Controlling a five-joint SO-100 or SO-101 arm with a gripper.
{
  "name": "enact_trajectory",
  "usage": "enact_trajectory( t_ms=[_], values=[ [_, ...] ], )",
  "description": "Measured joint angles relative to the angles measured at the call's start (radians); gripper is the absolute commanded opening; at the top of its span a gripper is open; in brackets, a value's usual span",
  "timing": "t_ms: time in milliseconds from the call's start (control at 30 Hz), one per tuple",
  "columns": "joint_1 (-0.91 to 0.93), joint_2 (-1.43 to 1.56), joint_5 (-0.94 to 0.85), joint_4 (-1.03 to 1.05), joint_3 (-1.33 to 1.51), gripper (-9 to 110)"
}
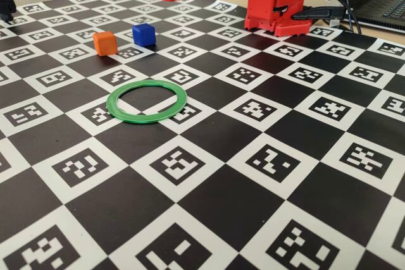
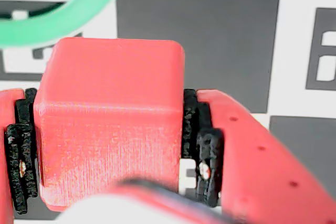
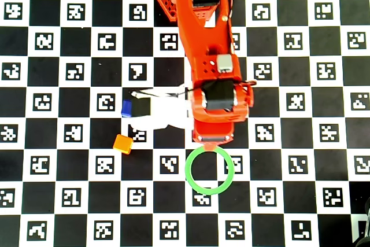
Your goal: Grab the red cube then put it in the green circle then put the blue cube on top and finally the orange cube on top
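Now, in the wrist view, the green circle (image 2: 63, 19) lies up-left of the pincer (image 2: 107, 145), which pinches the red cube (image 2: 110, 124) squarely between both pads. Judged best: shift toward the ring's hollow, lower gently, release only once seated.

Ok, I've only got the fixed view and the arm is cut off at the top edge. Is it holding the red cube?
Observer: Yes. In the wrist view the red cube sits clamped between the black pads of the gripper.
Operator: Is it lined up over the green circle?
Observer: Not centred. In the wrist view the green circle shows only as an arc at the upper left, beyond the cube.
Operator: So how close is the arm?
Observer: In the overhead view the arm's front end overlaps the ring's rim on the base side, and the ring's middle is uncovered.
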Motion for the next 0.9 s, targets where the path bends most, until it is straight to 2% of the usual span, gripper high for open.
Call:
enact_trajectory(
  t_ms=[267,467,900],
  values=[
    [-0.012,-0.074,0.084,-0.107,-0.037,7],
    [-0.012,-0.074,0.130,-0.227,0.035,7],
    [-0.012,-0.126,0.089,-0.362,0.129,7]
  ],
)
